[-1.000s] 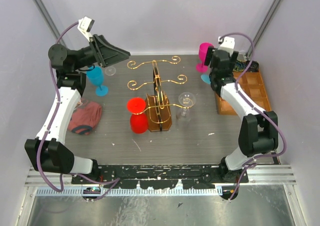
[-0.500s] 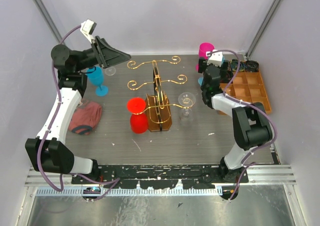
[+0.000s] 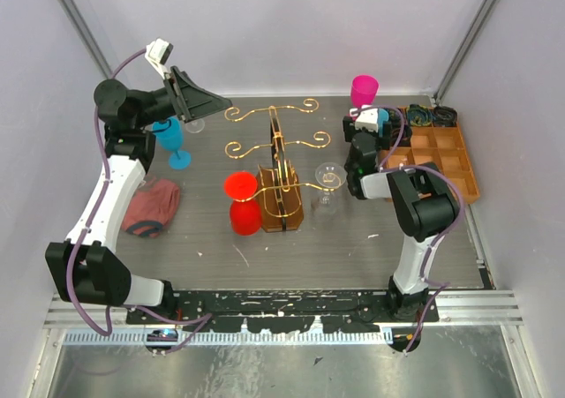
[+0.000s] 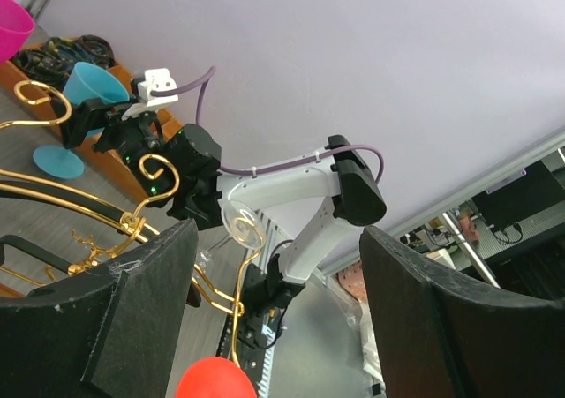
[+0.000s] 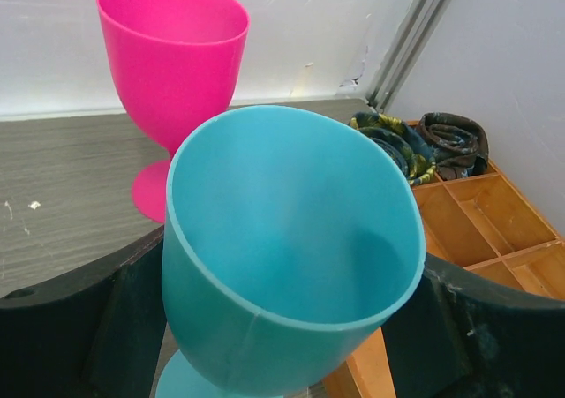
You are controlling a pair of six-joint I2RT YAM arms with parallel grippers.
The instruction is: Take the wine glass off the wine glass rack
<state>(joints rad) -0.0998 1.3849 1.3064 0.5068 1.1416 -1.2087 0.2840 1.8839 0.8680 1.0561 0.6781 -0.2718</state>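
Teal goblet (image 5: pixel 287 257) fills view, foot cut off.

Pale lavender walls (image 3: pixel 291 27) on three sides, metal corner posts (image 3: pixel 81 23), grey wood-grain tabletop (image 3: pixel 300 244), slotted aluminium rail (image 3: pixel 265 327) at near edge.

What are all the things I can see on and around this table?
wine glass rack: one, gold wire on a brown base, table centre.
red glass: one, upside down at the rack's left side.
clear glass: one, at the rack's right side.
second clear glass: one, far left, partly hidden.
blue glasses: two, one far left, one between the right gripper's fingers.
pink glass: one, far right corner.
wooden tray: one, orange-brown, compartmented, right edge.
cloth: one, reddish, left side.
left gripper: open, raised, empty.
right gripper: closed on a blue glass.
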